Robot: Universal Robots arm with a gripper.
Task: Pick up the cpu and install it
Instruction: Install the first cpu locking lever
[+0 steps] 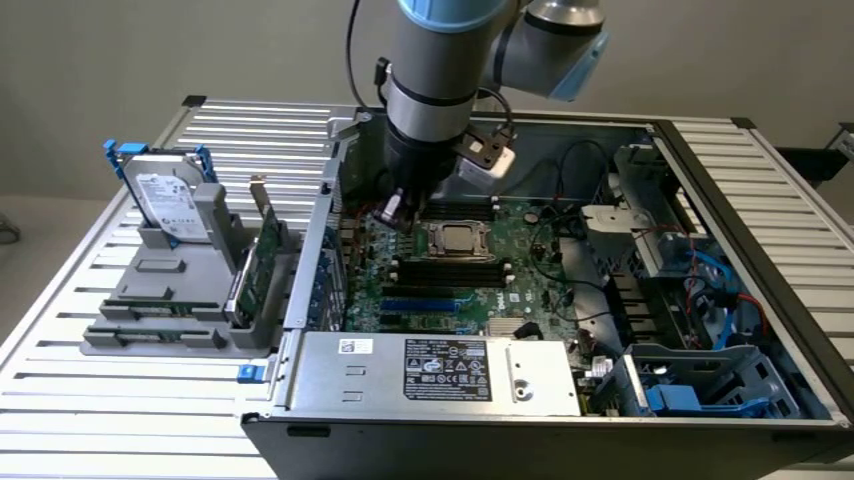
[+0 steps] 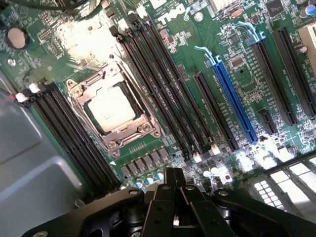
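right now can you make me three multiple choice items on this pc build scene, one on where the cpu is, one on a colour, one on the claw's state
1. Where is the cpu?
A. seated in the motherboard socket
B. lying on the grey stand outside the case
C. held in the claw

2. What colour is the long expansion slot that stands out among the black ones?
A. red
B. blue
C. yellow

3. How does the claw stand?
A. wide open
B. shut on the hard drive
C. shut, holding nothing

Answers:
1 A, the silver chip sits inside the metal socket frame in both views.
2 B, the wrist view shows one bright blue slot beside black slots.
3 C, its fingers meet above the board with nothing between them, while the hard drive stands on the rack outside the case.
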